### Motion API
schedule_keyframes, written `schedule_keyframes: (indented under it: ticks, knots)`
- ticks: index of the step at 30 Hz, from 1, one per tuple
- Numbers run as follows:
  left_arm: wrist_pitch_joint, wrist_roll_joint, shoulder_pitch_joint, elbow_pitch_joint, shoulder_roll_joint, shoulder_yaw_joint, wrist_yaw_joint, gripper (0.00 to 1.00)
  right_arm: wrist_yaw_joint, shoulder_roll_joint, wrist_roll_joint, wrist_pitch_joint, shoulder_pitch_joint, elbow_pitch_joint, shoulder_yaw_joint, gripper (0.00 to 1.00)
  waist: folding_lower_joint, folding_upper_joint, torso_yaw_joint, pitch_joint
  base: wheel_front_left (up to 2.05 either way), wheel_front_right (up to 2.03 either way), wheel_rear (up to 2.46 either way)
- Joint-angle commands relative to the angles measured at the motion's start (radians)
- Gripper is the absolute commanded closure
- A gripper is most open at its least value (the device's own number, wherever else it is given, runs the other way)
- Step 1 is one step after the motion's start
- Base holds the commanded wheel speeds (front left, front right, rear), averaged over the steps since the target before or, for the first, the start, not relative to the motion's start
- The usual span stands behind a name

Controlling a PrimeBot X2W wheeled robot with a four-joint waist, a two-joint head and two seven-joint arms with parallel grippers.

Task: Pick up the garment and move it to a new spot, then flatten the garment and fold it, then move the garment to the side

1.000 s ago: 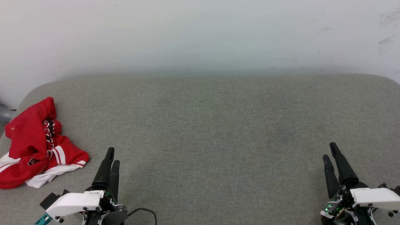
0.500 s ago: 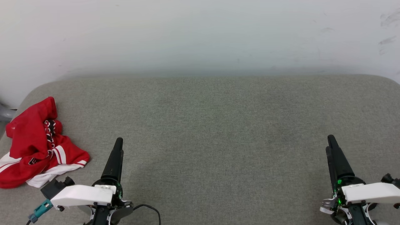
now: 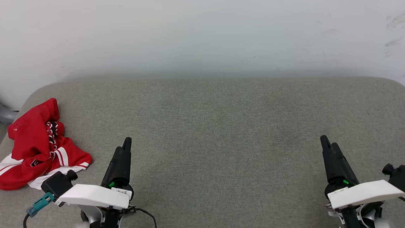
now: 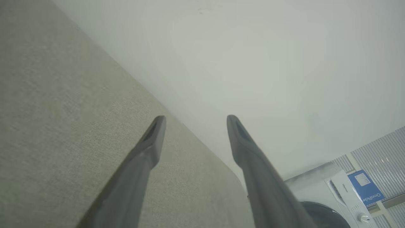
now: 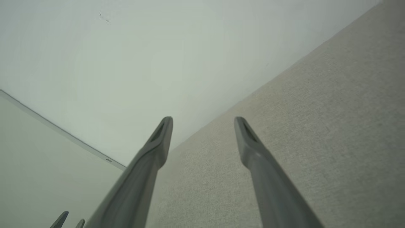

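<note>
The garment (image 3: pixel 34 148) is a red shirt with white sleeves and striped trim, lying crumpled at the far left of the grey cushion (image 3: pixel 215 126). My left gripper (image 3: pixel 126 144) hovers to its right, apart from it and pointing away from me. In the left wrist view its fingers (image 4: pixel 152 139) stand wide apart, so the left gripper (image 4: pixel 194 122) is open with nothing between them. My right gripper (image 3: pixel 327 142) is at the lower right, far from the garment. In the right wrist view the right gripper (image 5: pixel 204 122) is open too, holding nothing.
A white wall (image 3: pixel 202 34) rises right behind the cushion's far edge. A grey pipe (image 3: pixel 4 115) shows past the left edge. A white washing machine (image 4: pixel 332 196) stands beyond the cushion's corner in the left wrist view. A black cable (image 3: pixel 145 212) trails from the left wrist.
Both grippers have risen and rolled, so their fingers now line up edge-on in the head view. The left one shifted right, the right one shifted left. The garment has not moved.
</note>
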Motion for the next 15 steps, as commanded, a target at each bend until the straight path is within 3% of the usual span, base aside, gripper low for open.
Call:
schedule_keyframes:
  ticks: [1, 15]
  knots:
    - [-0.011, 0.051, -0.003, -0.022, 0.003, -0.003, -0.002, 0.0, 0.0, -0.007, -0.055, -0.005, -0.003, -0.026, 0.004, 0.0, 0.0, -0.0001, 0.0, 0.0, 0.0, 0.0, 0.0]
    - [-0.053, 0.3, 0.012, -0.042, 0.027, -0.02, -0.001, 0.0, 0.0, -0.011, -0.337, 0.016, 0.022, -0.088, -0.005, 0.0, 0.0, -0.0001, 0.004, -0.001, 0.0, 0.0, 0.0]
